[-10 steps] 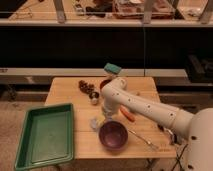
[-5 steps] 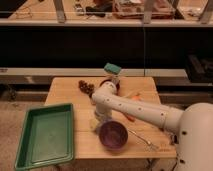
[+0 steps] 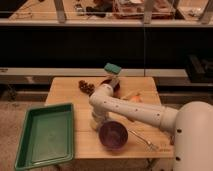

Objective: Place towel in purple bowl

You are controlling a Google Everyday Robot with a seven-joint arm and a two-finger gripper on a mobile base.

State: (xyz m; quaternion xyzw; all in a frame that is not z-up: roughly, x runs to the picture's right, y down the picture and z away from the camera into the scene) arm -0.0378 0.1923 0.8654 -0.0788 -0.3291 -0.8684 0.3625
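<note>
The purple bowl [image 3: 113,134] sits on the wooden table [image 3: 65,92] near its front edge, upright and with nothing visible inside. My white arm reaches in from the right, bends above the table's middle and points down. My gripper [image 3: 96,121] is low over the table, just left of the bowl. A pale bunched thing [image 3: 95,126] at the gripper's tip may be the towel; the arm hides most of it.
A green tray [image 3: 45,132] lies at the table's left front. A brown clump [image 3: 86,87], a dark bowl [image 3: 109,83] with a teal block [image 3: 112,68] over it and an orange piece [image 3: 133,95] lie at the back. A fork [image 3: 145,141] lies right of the purple bowl.
The arm has swung left and its bend now stands farther left. The gripper stays low at the left of the purple bowl. The bowl and tray have not moved.
</note>
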